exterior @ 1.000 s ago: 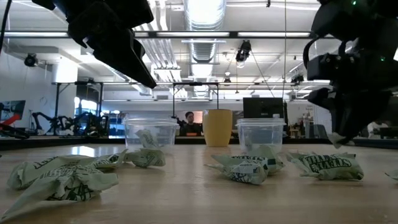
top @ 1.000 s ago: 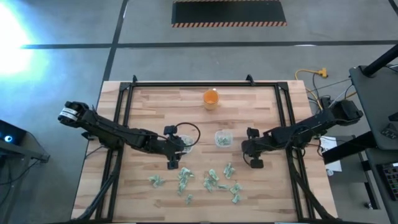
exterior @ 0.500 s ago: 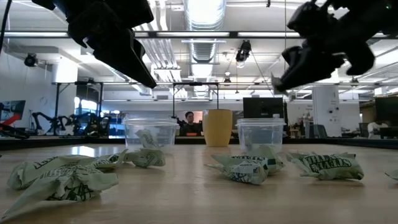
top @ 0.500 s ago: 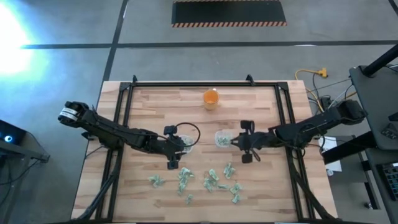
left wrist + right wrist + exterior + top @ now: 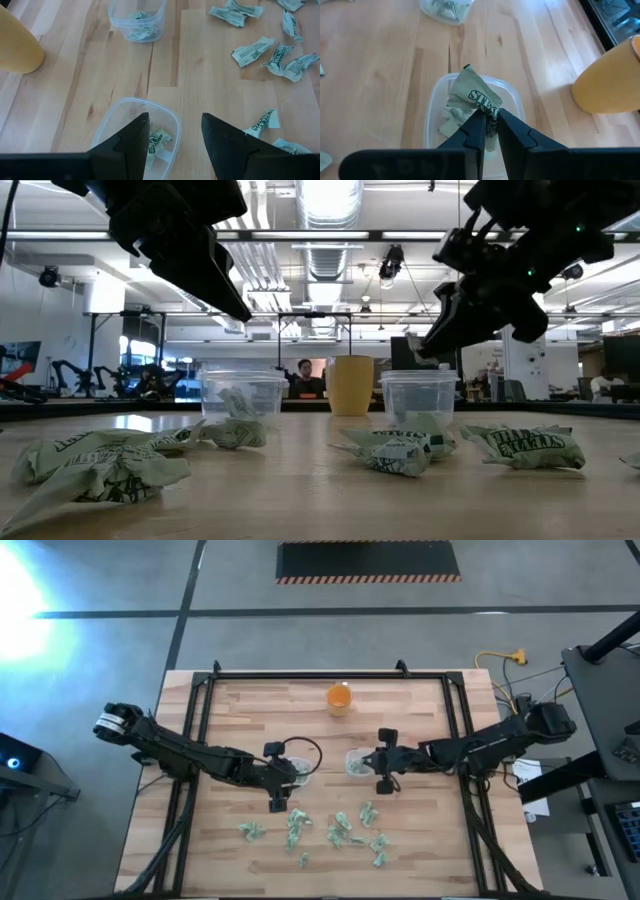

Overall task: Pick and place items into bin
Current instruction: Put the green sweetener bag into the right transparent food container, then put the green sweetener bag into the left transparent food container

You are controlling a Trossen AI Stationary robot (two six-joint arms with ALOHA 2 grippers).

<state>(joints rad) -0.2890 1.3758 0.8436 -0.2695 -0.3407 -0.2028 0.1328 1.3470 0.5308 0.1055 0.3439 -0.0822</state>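
Note:
Several pale green crumpled pieces (image 5: 340, 830) lie scattered on the near part of the wooden table. Two clear tubs stand mid-table, the left tub (image 5: 300, 768) and the right tub (image 5: 357, 762), each with pieces inside. My right gripper (image 5: 491, 114) hovers over the right tub (image 5: 435, 112), shut on one crumpled piece. It hangs well above the table in the low view (image 5: 450, 330). My left gripper (image 5: 175, 117) is open, held above the left tub (image 5: 112, 125), touching nothing. My right gripper pinches a crumpled green piece between its two fingers, by the piece's lower end (image 5: 490, 111) beside the fingertips. The rest of the piece (image 5: 472, 90) sticks out past the fingertips. It is lifted clear, above the open right tub.
An orange cup (image 5: 339, 698) stands toward the far edge of the table, behind the tubs. A black metal frame (image 5: 205, 690) borders the tabletop. Loose pieces (image 5: 100, 460) lie close to the near edge in the low view. Bare wood lies at the far left and far right.
My right gripper has risen from near the tabletop and travelled toward the table's left, carrying the crumpled piece with it, and now stands over the right tub. My left arm has kept still.

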